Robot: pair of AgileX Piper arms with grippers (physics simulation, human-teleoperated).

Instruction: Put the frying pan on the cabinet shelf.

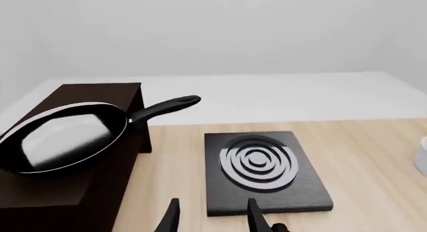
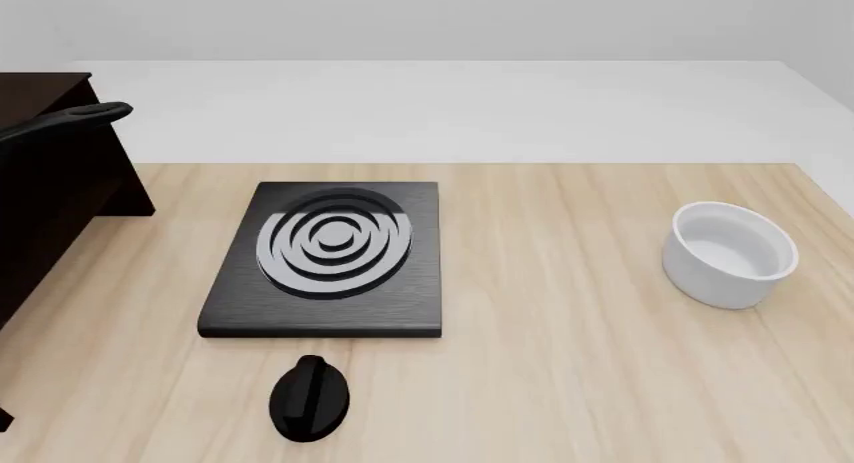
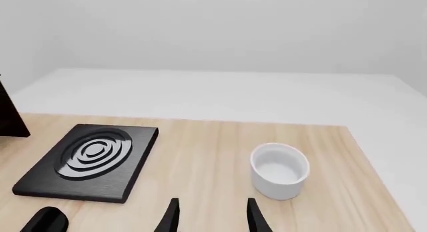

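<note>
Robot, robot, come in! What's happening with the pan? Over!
Both grippers, left and right, open, holding nothing. Frying pan sits on the cabinet shelf, handle sticking out past the edge. Nothing in the way. Over.

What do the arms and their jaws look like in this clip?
Little of them shows. In each wrist view only two thin, black, tapering fingertips rise from the lower edge: the left gripper and the right gripper. No cables, markings or other colours are visible.
</note>
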